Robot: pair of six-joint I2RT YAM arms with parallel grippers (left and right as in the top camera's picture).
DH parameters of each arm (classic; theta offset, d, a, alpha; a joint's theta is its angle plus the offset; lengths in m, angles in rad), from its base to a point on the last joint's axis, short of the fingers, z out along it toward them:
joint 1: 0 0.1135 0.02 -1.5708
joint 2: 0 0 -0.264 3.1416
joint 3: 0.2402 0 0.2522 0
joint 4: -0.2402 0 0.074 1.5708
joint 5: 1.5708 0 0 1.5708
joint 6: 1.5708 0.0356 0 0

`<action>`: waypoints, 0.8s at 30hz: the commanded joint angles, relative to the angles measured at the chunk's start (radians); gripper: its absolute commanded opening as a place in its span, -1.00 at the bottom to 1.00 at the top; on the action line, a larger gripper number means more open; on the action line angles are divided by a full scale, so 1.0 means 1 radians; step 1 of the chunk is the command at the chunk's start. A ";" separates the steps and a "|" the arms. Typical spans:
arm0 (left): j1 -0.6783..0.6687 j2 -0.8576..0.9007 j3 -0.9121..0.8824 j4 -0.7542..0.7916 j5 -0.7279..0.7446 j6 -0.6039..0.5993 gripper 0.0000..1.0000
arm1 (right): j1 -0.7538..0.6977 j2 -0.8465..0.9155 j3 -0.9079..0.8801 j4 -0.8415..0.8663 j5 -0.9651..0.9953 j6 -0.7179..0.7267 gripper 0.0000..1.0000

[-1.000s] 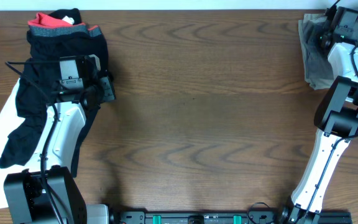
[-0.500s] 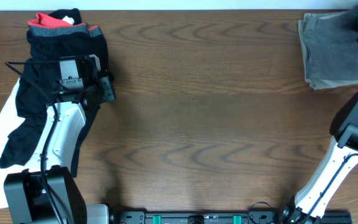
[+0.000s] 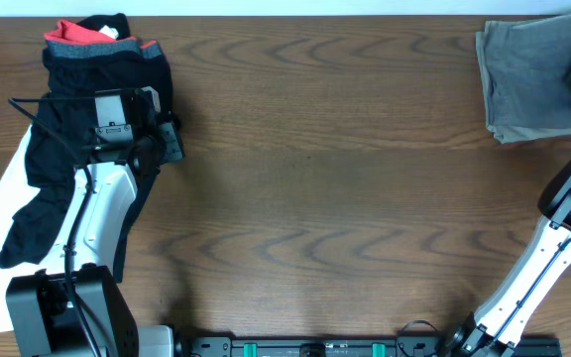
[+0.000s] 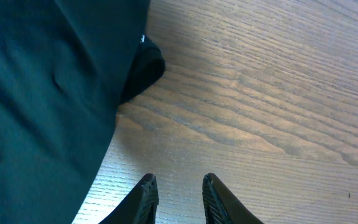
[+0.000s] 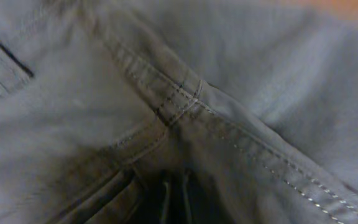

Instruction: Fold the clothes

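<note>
Two left fingers [image 4: 146, 200] slightly parted, above table [image 4: 278, 124]

Matt, stitched grey cloth shorts [image 3: 528, 79], black cloth garment [image 3: 48, 183], grained wooden table [image 3: 345, 178].

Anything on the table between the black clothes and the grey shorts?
No. Overhead shows only bare wood table between black clothes and grey shorts.

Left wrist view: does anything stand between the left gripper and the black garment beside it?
Nothing visible does. Only bare table lies between the left gripper and the near edge of the black garment. The jaws stand apart and hold nothing.
</note>
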State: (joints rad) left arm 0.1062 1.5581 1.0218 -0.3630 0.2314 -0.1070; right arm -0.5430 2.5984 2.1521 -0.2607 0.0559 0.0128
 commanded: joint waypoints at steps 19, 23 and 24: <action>-0.001 0.012 0.015 0.010 -0.009 -0.028 0.05 | 0.082 -0.294 0.002 0.077 -0.007 -0.006 0.20; -0.001 0.012 0.015 0.009 -0.008 -0.028 0.96 | 0.134 -0.425 0.002 0.013 -0.110 -0.006 0.98; -0.001 0.012 0.015 0.009 -0.008 -0.028 0.96 | 0.149 -0.453 0.002 0.001 -0.133 -0.006 0.99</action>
State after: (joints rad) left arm 0.1062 1.5581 1.0218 -0.3553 0.2291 -0.1337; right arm -0.4332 2.2387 2.1441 -0.2401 0.0174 0.0093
